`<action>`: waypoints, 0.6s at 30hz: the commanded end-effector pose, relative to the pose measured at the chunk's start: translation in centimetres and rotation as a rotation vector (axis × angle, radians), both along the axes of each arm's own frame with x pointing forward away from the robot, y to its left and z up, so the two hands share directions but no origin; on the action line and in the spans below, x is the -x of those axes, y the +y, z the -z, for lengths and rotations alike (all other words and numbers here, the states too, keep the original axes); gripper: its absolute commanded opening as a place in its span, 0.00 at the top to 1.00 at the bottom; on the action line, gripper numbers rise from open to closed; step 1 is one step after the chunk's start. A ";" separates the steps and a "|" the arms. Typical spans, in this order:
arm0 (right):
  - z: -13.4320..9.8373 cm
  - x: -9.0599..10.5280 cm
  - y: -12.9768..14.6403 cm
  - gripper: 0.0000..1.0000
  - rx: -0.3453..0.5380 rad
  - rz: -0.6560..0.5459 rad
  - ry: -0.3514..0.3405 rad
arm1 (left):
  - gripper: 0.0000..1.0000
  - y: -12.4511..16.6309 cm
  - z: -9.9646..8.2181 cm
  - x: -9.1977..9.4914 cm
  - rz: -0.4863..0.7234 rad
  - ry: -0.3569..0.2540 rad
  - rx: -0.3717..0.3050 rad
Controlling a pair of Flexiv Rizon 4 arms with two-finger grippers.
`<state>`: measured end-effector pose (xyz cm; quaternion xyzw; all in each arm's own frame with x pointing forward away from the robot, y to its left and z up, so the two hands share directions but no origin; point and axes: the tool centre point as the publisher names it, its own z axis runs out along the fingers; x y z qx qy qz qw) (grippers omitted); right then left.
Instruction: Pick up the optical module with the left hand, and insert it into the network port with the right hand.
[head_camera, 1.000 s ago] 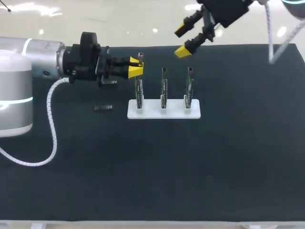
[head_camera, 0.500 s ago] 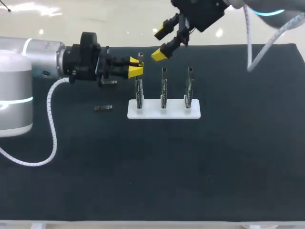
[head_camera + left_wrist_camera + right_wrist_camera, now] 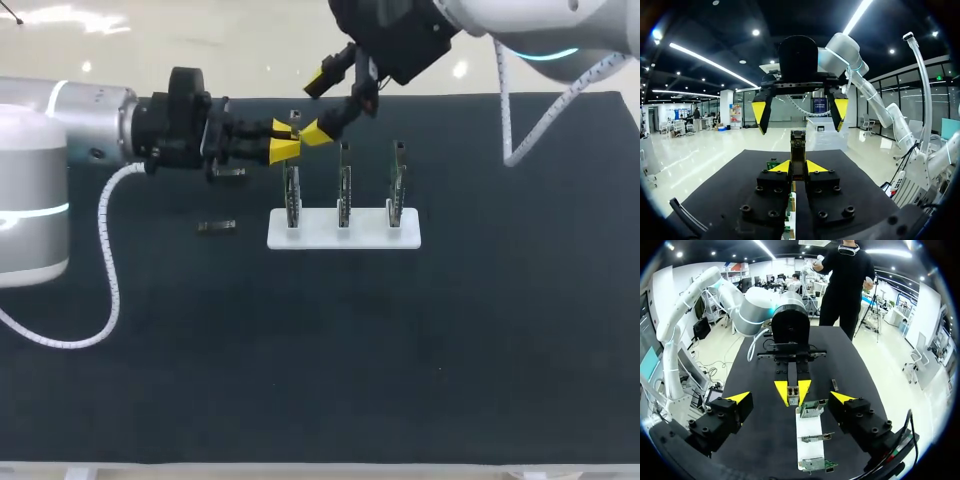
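The left pincer (image 3: 284,141) is pinching the optical module (image 3: 798,145) and holding it up over the tabletop (image 3: 300,350), near the rack of boards (image 3: 343,232), probably so the right pincer (image 3: 320,108), spread and facing it, can take it.

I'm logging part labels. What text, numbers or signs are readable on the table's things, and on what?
No text can be read.
The optical module in the left claw: no legible marking.
The circuit boards on the white stand: any print too small to read.

Head overlooks table (image 3: 500,350); opposed wrist cameras, seemingly close, share optical module (image 3: 798,146).
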<state>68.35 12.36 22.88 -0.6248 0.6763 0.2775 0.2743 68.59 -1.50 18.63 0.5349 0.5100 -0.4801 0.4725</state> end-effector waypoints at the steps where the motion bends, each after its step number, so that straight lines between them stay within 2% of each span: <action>1: 0.2 -0.4 0.8 0.00 0.001 -0.009 0.002 | 1.00 0.0 0.1 0.0 -0.003 -0.002 0.001; 3: 0.4 -0.4 1.0 0.00 0.000 -0.008 -0.002 | 1.00 0.0 0.1 0.0 -0.003 -0.002 0.001; 5: 0.6 -0.3 1.3 0.11 0.001 0.000 -0.007 | 1.00 0.0 0.1 0.0 -0.003 -0.002 0.001; 7: 0.7 -0.3 1.6 0.27 0.003 0.004 -0.014 | 1.00 0.0 0.1 0.0 -0.003 -0.002 0.001; 9: 0.8 -0.2 1.9 0.29 0.008 0.008 -0.018 | 1.00 0.0 0.1 0.0 -0.003 -0.002 0.001; 11: 0.9 -0.1 2.0 0.35 0.007 0.013 -0.021 | 1.00 0.0 0.1 0.0 -0.003 -0.002 0.001; 16: 1.0 0.0 2.2 0.31 0.004 0.016 -0.021 | 1.00 0.0 0.1 0.0 -0.003 -0.002 0.001; 18: 1.1 0.0 2.2 0.35 0.004 0.018 -0.023 | 1.00 0.0 0.1 0.0 -0.003 -0.002 0.001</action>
